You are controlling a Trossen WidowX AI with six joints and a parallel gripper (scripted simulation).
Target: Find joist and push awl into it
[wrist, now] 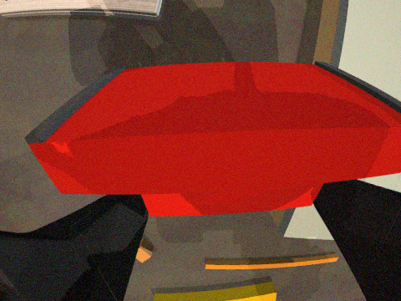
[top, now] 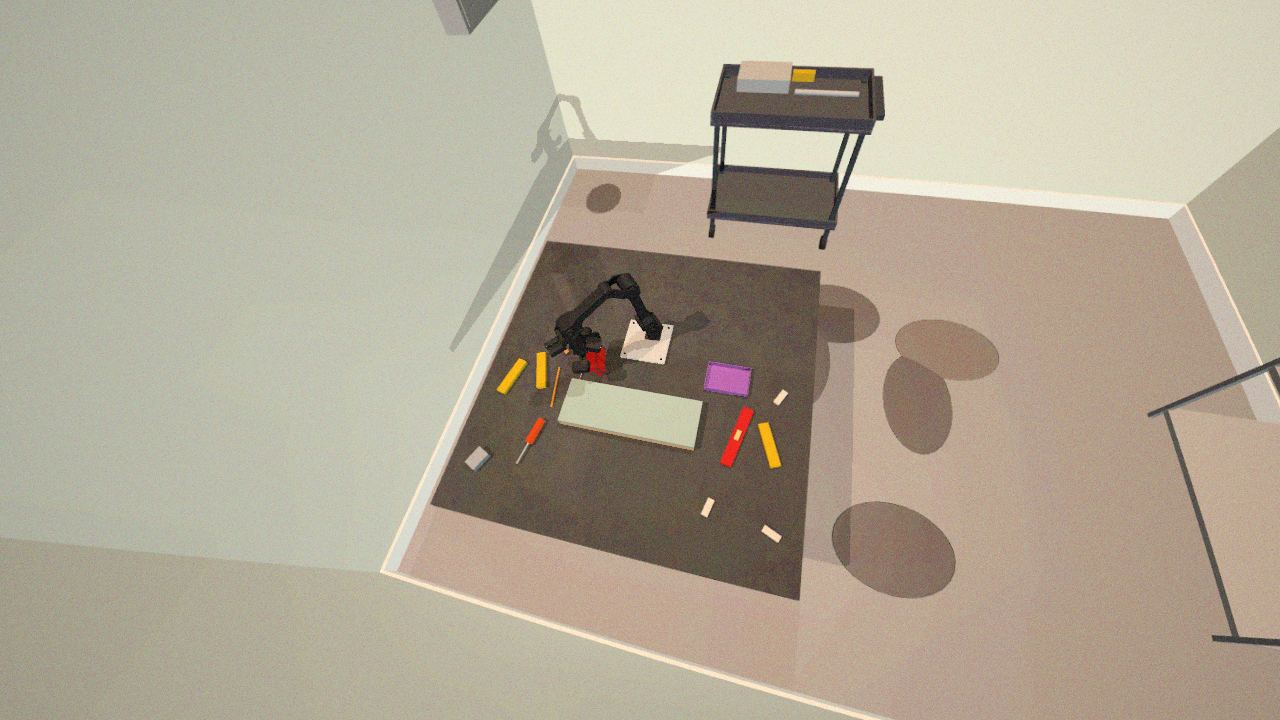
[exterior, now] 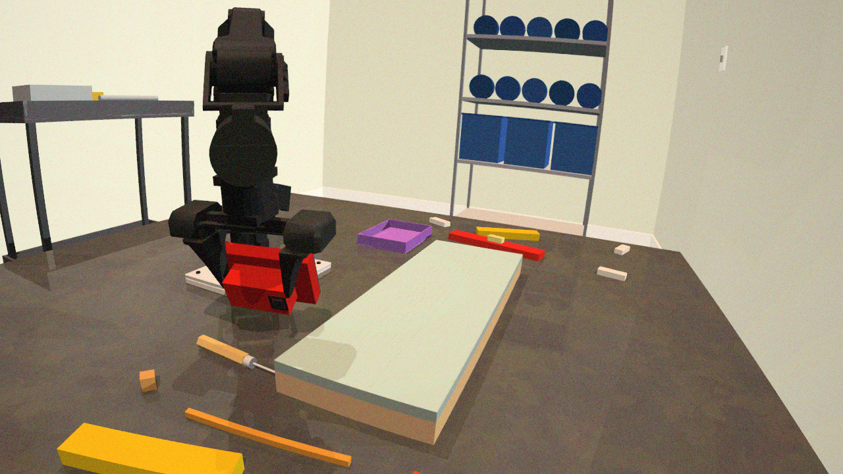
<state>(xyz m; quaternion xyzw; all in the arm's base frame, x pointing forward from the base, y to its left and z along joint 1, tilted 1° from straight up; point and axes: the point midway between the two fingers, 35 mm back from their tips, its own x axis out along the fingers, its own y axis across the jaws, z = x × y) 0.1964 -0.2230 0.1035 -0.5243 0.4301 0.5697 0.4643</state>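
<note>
Exterior view, nearest the camera: yellow block at lower left; thin orange strip just beyond it; small orange cube to the left. Awl lies flat on the dark mat, wooden handle to the left, metal tip pointing at the near left corner of the floor panel; whether tip and panel touch cannot be told. Panel runs from near centre away to the right, pale top, tan edge. Left of the panel, behind the awl: tool pinching the red stud finder, one dark finger on each side of the body; stud finder tilted, its lower edge close to the mat. Farther right: purple tray, nothing seen inside; red level and yellow bar beyond the panel's far end. Far wall: metal shelving with blue bins.
</note>
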